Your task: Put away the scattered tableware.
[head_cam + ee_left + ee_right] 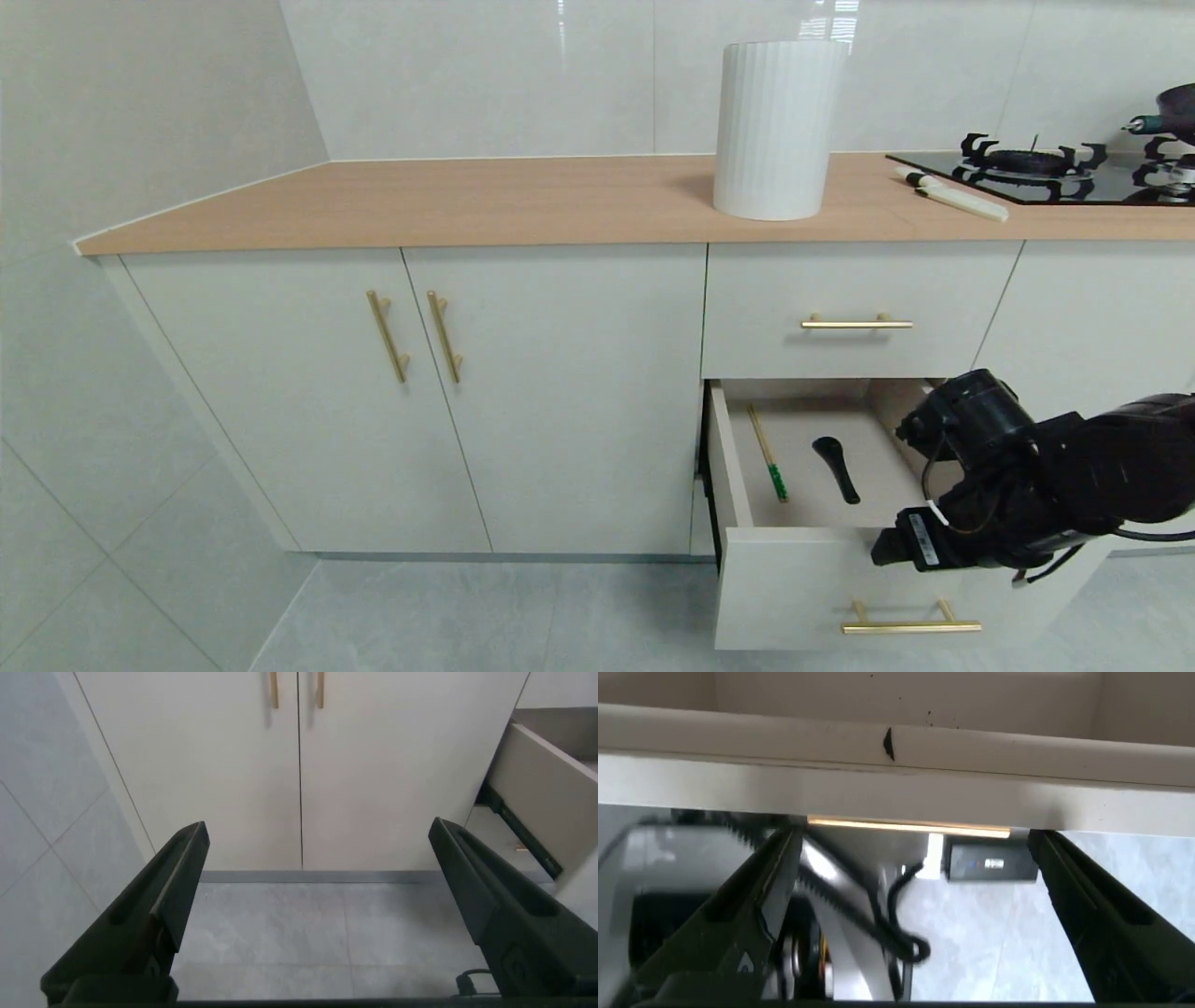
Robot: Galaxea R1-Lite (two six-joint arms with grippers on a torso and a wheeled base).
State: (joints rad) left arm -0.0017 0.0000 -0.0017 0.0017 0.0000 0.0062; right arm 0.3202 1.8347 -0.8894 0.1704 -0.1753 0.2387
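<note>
Head view: the open drawer (803, 569) holds one pair of chopsticks (767, 455) and one spoon (836, 467), both lying front to back; one pale utensil (952, 194) lies on the counter (467, 201); the right arm (1027, 485) is nearer. Left wrist view: left fingers (159, 915) open, empty. Right wrist view: right fingers (747, 924) open, the drawer's handle (906, 821) crosswise ahead between them.

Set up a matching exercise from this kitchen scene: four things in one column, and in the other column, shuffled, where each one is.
Things
1. chopsticks
2. black spoon
3. white ribbed container
4. knife

Places
A. lying flat on the countertop beside the hob
B. in the open drawer, along its left wall
C. standing upright on the countertop
D. in the open drawer, near its middle

Pairs: 1-B, 2-D, 3-C, 4-A
</note>
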